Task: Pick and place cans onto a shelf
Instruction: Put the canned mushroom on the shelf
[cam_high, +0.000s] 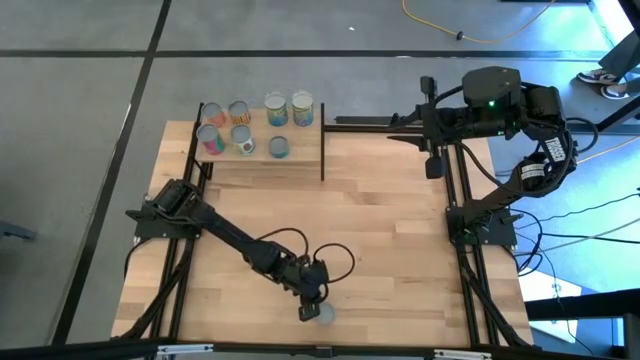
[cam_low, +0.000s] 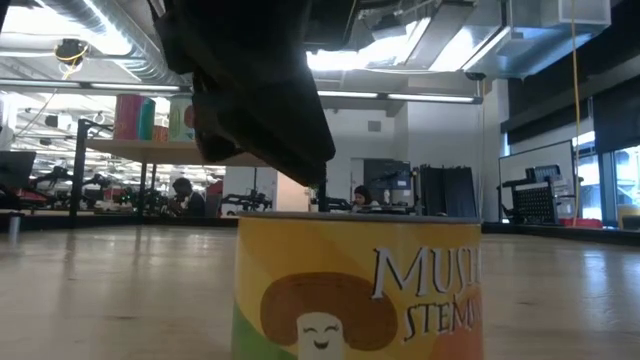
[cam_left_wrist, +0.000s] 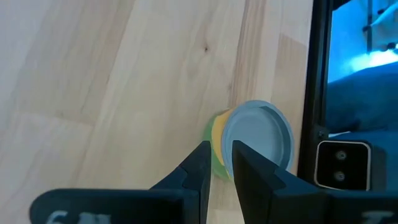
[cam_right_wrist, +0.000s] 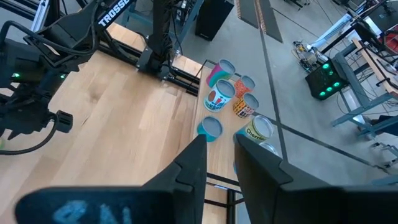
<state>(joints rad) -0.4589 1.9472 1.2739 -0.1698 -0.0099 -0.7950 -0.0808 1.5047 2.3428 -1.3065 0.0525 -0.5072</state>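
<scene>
One can (cam_left_wrist: 258, 137) with a grey top and a yellow-green mushroom label (cam_low: 360, 290) stands upright on its base near the table's front edge (cam_high: 323, 313). My left gripper (cam_left_wrist: 222, 149) slants down at it from the table's left. The fingertips are just above the can's near rim, with a narrow gap between them. In the low view the gripper (cam_low: 265, 110) hangs a little clear of the can's top. Several cans (cam_high: 240, 125) stand on the shelf (cam_high: 300, 150) at the far left. My right gripper (cam_right_wrist: 221, 149) waits high at the far right, open and holding nothing.
Black frame rails (cam_high: 460, 250) run along both table sides. The table's front edge and a small camera box (cam_left_wrist: 339, 165) lie just beyond the can. A cable loops (cam_high: 335, 255) off the left arm. People sit in the room behind (cam_low: 360, 195).
</scene>
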